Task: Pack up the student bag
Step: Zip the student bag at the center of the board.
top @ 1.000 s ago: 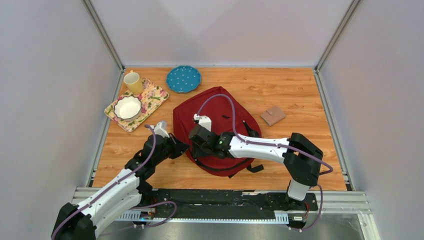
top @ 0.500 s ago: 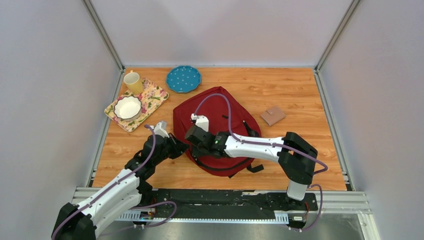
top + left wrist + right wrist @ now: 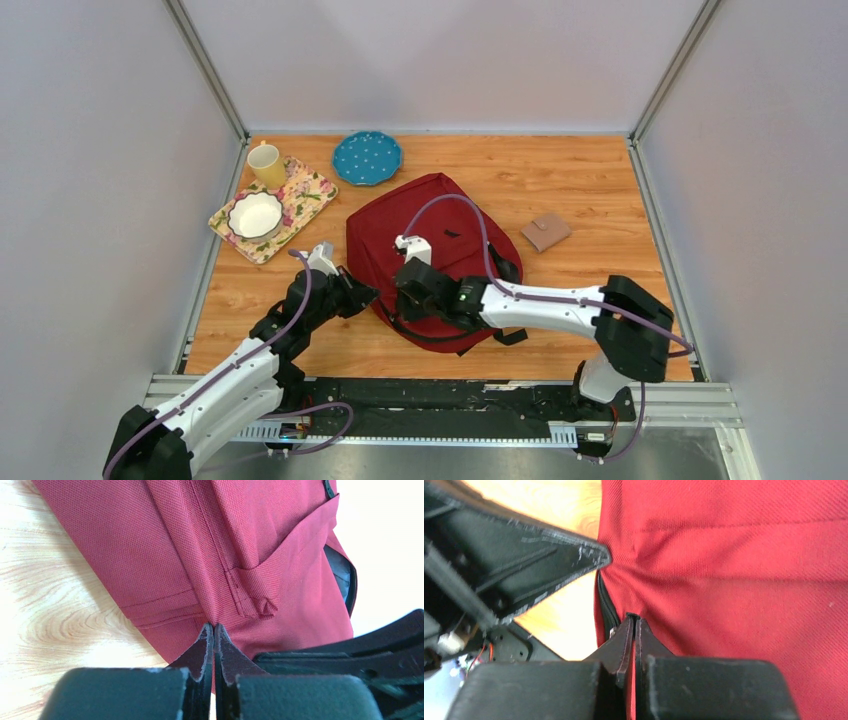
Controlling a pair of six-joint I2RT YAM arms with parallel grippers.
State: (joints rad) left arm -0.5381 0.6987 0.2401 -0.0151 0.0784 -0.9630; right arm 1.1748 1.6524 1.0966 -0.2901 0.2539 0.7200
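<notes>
The student bag [image 3: 440,215] lies flat near the middle of the counter [image 3: 600,170], and both claws work at its near left corner. The left claw [image 3: 214,630] is pinched together on the red hem, apparently to anchor the fabric. The right claw [image 3: 633,622] is clamped tight on the black zipper's pull tab, likely to draw the opening apart for packing.
</notes>
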